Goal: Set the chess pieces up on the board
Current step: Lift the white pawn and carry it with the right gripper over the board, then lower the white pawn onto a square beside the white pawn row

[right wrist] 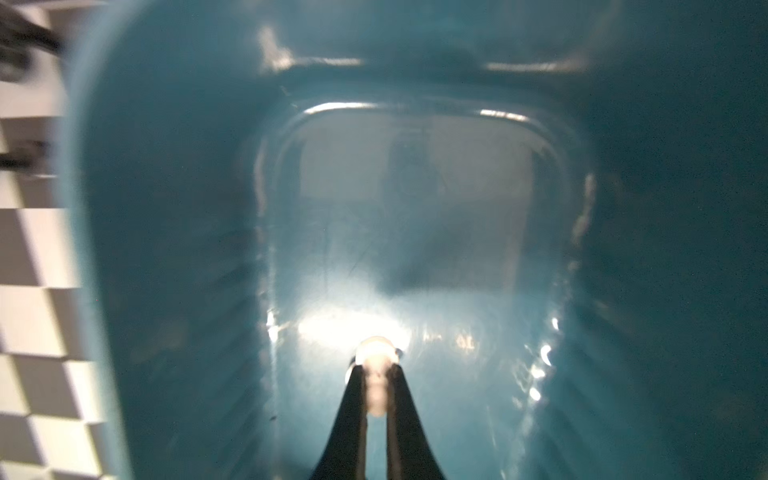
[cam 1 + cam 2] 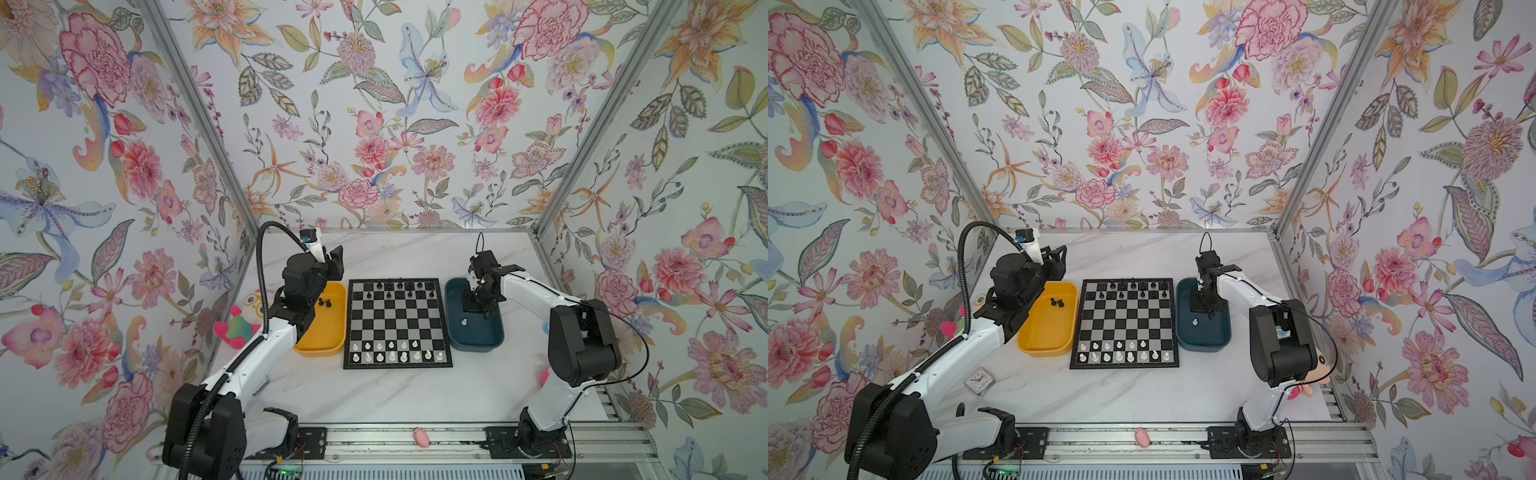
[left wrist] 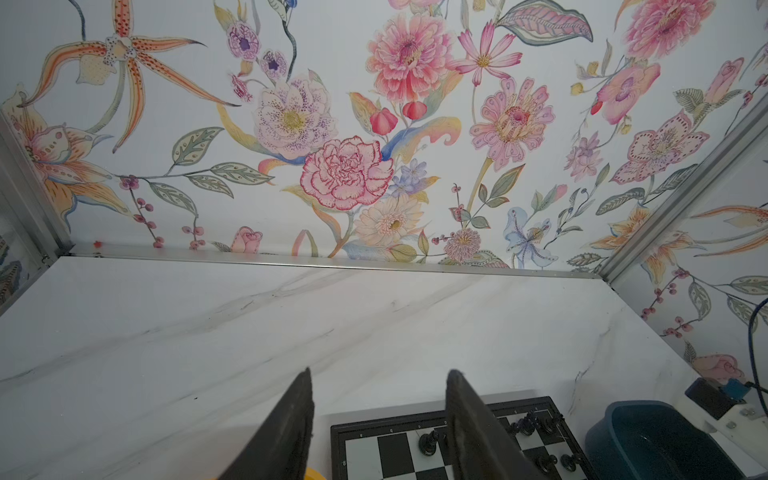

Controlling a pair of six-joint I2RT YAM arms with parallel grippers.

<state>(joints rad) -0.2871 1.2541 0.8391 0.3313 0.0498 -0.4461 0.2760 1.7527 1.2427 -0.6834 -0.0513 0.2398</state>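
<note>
Left gripper [image 3: 379, 372] hangs empty, jaws partly spread, above the far end of the yellow tray [image 2: 320, 349]; right gripper [image 1: 376, 370] is pinched on a white piece [image 1: 376, 353] low in the dark blue tray [image 2: 473, 348].
Left to right, the risks look like these. A few black pieces [image 2: 325, 302] lie loose in the yellow tray, and a careless dip could scatter them. On the board [image 2: 397, 328], the white pieces [image 2: 391, 356] crowd the two near rows, leaving bare squares only at the right of the second row. A placement there could topple its neighbours. At the right, the grip sits on a thin, slick part of the white piece, which juts past the tips. It may swivel or drop on the lift, or clip the tray wall on the way left.
</note>
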